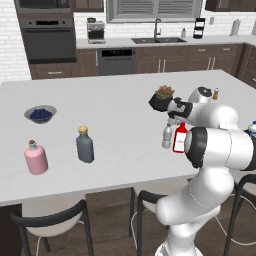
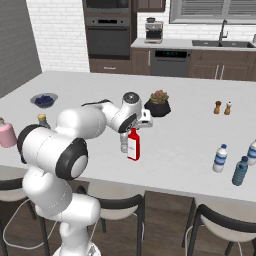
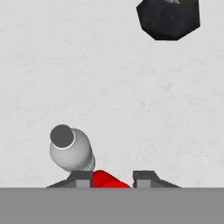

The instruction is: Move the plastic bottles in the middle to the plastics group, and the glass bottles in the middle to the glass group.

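A slim red glass bottle (image 1: 180, 139) (image 2: 133, 145) with a white label stands mid-counter near the front edge. My gripper (image 1: 180, 123) (image 2: 133, 128) (image 3: 113, 179) comes down over its top and is shut on its red cap (image 3: 106, 180). Touching or just beside it stands a plain greyish plastic bottle (image 1: 167, 136) (image 2: 123, 143) (image 3: 70, 151). The glass group is at the left: a pink corked bottle (image 1: 36, 157) (image 2: 6, 134) and a dark grey-blue bottle (image 1: 85, 145) (image 2: 42, 120). The plastics group (image 2: 220, 158), clear blue-labelled bottles, stands at the right.
A potted succulent in a black pot (image 1: 162, 97) (image 2: 158, 104) (image 3: 168, 17) sits just behind the gripper. A bowl of blueberries (image 1: 40, 114) (image 2: 44, 100) lies far left. Two small shakers (image 2: 222, 107) stand back right. Chairs (image 2: 220, 220) line the counter's front edge.
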